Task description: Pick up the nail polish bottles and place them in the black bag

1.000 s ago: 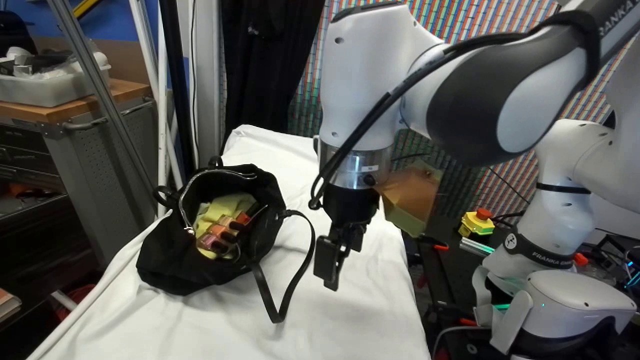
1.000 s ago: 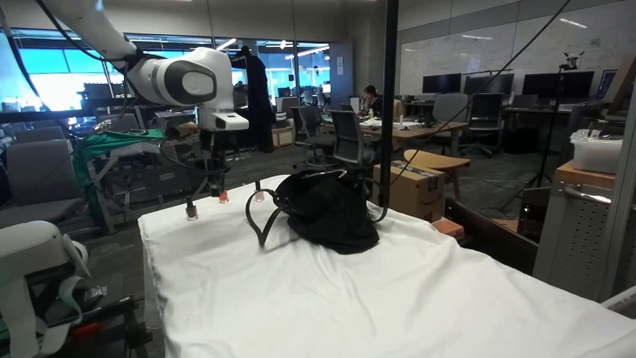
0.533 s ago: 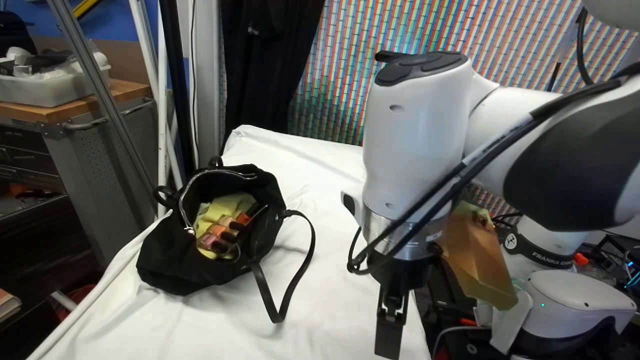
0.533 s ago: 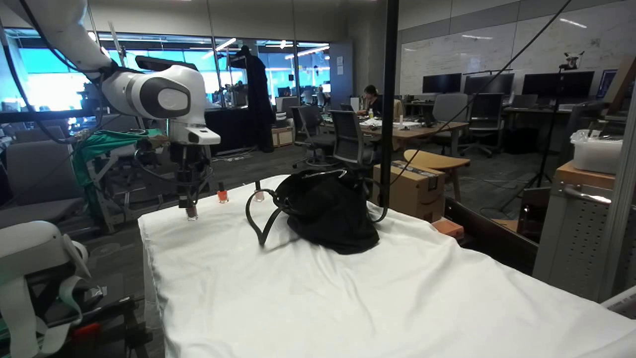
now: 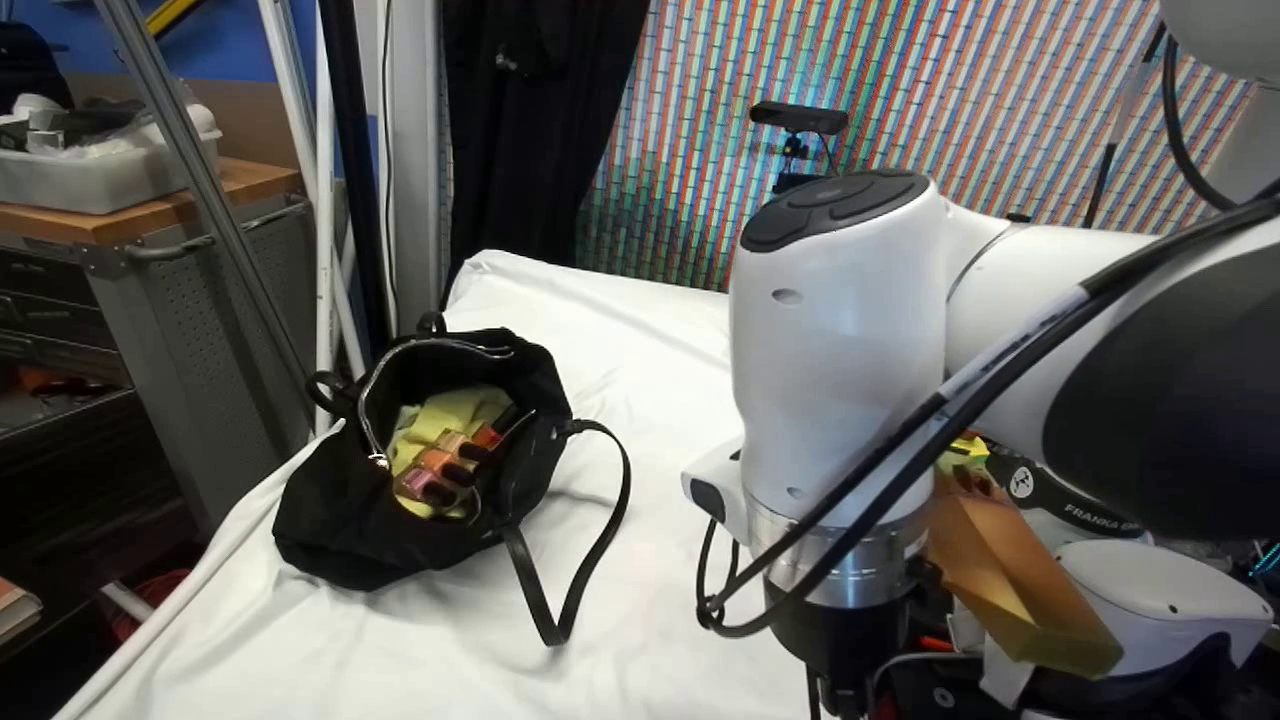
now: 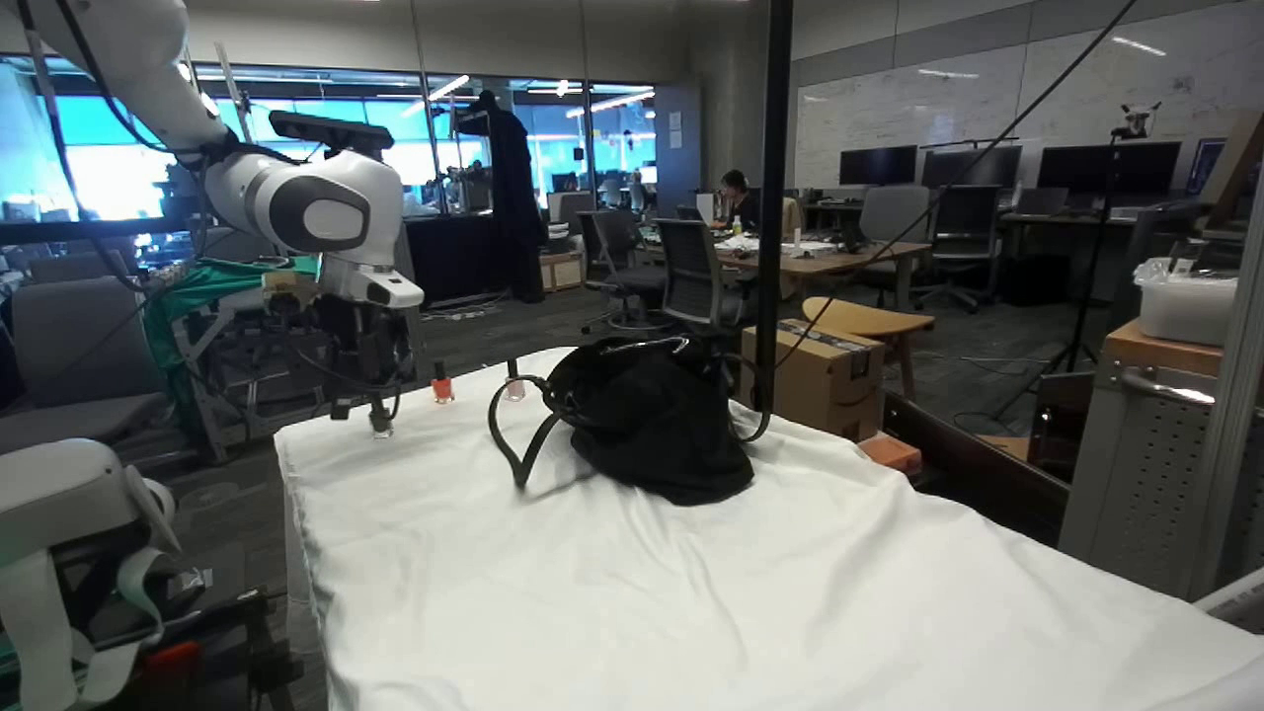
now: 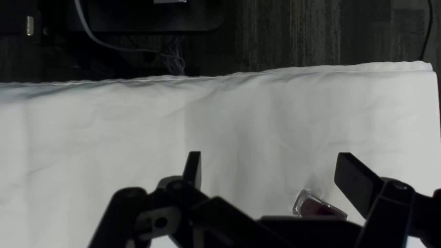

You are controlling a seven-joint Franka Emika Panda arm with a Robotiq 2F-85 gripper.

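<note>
The black bag (image 5: pixel 410 540) lies with its mouth open in both exterior views. Inside it, several nail polish bottles (image 5: pixel 432 470), pinkish to red with dark caps, rest on yellow-green lining. On the white cloth stand an orange-red bottle (image 6: pixel 442 388), a pale bottle (image 6: pixel 514 388) and a darker bottle (image 6: pixel 381 428). My gripper (image 7: pixel 268 156) is open and low over that darker bottle. In the wrist view the dark red bottle (image 7: pixel 315 206) sits between the fingers, nearer the right one and apart from both; its cap is hidden. In an exterior view the fingers fall below the frame.
The bag's strap (image 6: pixel 523 464) loops onto the cloth towards the bottles. The white-covered table (image 7: pixel 137 131) ends close to my gripper. A dark pole (image 6: pixel 775 197) rises behind the bag. A white device (image 5: pixel 1150 590) stands beside the table.
The arm has swung away from the bag, past the orange-red bottle, and come down over the darker one. The wrist has turned, and the jaws have stayed open. Bag and bottles have not moved.
</note>
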